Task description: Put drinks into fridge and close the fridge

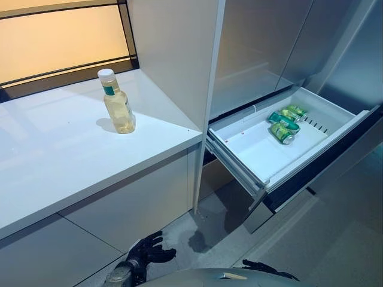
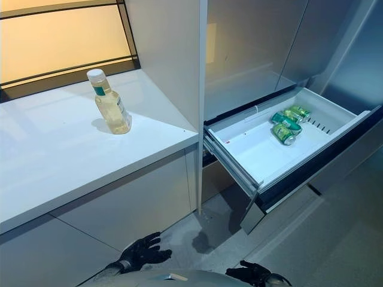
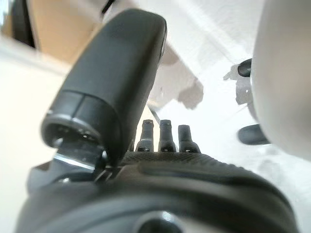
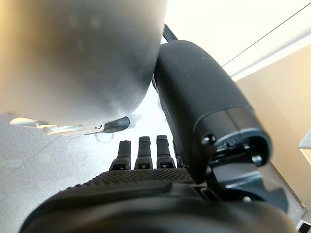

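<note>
A clear bottle (image 1: 117,103) of pale yellow drink with a white cap and green label stands upright on the white counter (image 1: 54,155). Green cans (image 1: 286,123) lie on their sides at the far end of the pulled-out white fridge drawer (image 1: 257,152). My left hand (image 1: 146,250) hangs low by the cabinet front with fingers straight and empty; it also shows in the left wrist view (image 3: 121,73). My right hand (image 2: 254,273) hangs low at the bottom, fingers relaxed and empty, also in the right wrist view (image 4: 204,111).
The tall grey fridge doors (image 1: 257,42) above the drawer are closed. A white side panel (image 1: 179,54) stands between counter and fridge. A dark-framed window (image 1: 60,42) runs behind the counter. The grey floor (image 1: 311,239) lies below the drawer.
</note>
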Robot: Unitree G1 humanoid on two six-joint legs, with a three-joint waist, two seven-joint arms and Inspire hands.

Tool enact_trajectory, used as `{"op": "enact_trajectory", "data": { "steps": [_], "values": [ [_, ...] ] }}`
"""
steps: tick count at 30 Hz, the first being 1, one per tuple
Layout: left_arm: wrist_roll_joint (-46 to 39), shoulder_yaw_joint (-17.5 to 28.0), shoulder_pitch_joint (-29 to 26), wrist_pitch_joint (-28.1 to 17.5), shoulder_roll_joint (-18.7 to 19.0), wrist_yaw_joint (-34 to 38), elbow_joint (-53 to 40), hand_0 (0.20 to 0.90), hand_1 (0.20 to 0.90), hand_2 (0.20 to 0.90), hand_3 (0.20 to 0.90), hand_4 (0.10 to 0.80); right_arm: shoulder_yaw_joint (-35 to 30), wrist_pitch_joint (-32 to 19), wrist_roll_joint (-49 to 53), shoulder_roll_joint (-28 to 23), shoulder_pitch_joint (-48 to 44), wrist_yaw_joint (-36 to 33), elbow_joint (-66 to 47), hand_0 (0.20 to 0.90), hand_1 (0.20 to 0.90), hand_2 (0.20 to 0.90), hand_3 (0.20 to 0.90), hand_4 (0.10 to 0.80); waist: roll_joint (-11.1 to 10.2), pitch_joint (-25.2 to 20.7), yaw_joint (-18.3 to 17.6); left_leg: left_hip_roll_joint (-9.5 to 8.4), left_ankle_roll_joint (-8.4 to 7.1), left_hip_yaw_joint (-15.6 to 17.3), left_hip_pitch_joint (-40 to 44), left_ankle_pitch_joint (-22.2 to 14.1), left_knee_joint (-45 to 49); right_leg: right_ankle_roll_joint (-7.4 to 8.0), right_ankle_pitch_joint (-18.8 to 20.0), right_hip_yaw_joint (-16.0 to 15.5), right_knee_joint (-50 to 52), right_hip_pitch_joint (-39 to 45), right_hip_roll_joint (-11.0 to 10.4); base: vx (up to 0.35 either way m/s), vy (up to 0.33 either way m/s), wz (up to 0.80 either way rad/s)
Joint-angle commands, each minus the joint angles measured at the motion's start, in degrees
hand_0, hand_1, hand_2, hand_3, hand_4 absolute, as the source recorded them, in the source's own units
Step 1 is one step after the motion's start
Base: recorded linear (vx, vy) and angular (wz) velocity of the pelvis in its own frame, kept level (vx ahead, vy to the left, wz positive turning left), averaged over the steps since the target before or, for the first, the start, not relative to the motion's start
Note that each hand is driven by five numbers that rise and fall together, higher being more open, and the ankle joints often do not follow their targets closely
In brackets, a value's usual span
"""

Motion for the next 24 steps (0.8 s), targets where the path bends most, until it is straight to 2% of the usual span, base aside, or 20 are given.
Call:
{"op": "enact_trajectory", "data": {
  "steps": [1, 5, 14, 21, 24],
  "values": [
    [5.03, -2.99, -6.58, -7.44, -0.32, -0.70, -4.18, 0.900, 0.900, 0.900, 0.900, 0.800, 2.55, 0.13, -0.40, -2.32, -0.59, 1.25, -0.27, 0.900, 0.900, 0.900, 0.900, 0.800, 1.43, 1.03, 0.23, -2.78, 1.90, -2.72, -0.26, -5.78, 0.81, 4.46, 1.44, -5.33, 1.96, -3.28, -0.58, 0.000, 0.000, 0.00],
    [7.40, -6.63, -7.94, -8.10, 1.99, -1.86, -11.43, 0.900, 0.900, 0.900, 0.900, 0.800, 3.52, 0.58, -0.11, -3.06, -0.83, 1.34, -1.50, 0.900, 0.900, 0.900, 0.900, 0.800, 1.67, 1.38, 0.09, -2.72, 1.77, -2.77, -0.48, -5.60, 0.73, 4.69, 1.53, -5.36, 2.25, -3.68, -0.68, -0.034, 0.014, 0.05],
    [0.12, -11.00, -11.73, -7.12, 6.93, -10.17, -28.74, 0.900, 0.900, 0.900, 0.900, 0.800, 4.17, 1.94, 0.58, -4.65, -1.48, 1.91, -3.14, 0.900, 0.900, 0.900, 0.900, 0.800, 2.11, 1.52, 0.14, -2.78, 1.93, -3.41, -0.75, -5.28, 0.44, 4.81, 2.02, -5.95, 1.95, -3.86, -0.97, -0.012, 0.010, 0.03],
    [-4.06, -12.04, -14.41, -6.51, 8.68, -12.75, -40.10, 0.900, 0.900, 0.900, 0.900, 0.800, 4.68, 2.47, 0.84, -4.49, -1.64, 1.33, -3.69, 0.900, 0.900, 0.900, 0.900, 0.800, 2.26, 1.32, 0.29, -2.95, 2.15, -4.10, -0.87, -5.33, 0.36, 4.70, 2.00, -6.14, 1.61, -3.63, -1.10, -0.001, 0.001, 0.00],
    [-9.26, -11.82, -15.58, -7.38, 9.18, -14.51, -45.16, 0.900, 0.900, 0.900, 0.900, 0.800, 4.92, 1.98, 0.95, -4.14, -1.41, 0.97, -3.61, 0.900, 0.900, 0.900, 0.900, 0.800, 2.30, 1.13, 0.36, -3.10, 2.26, -4.59, -0.86, -5.37, 0.25, 4.68, 2.06, -6.18, 1.36, -3.48, -1.12, 0.000, 0.000, 0.00]
  ]
}}
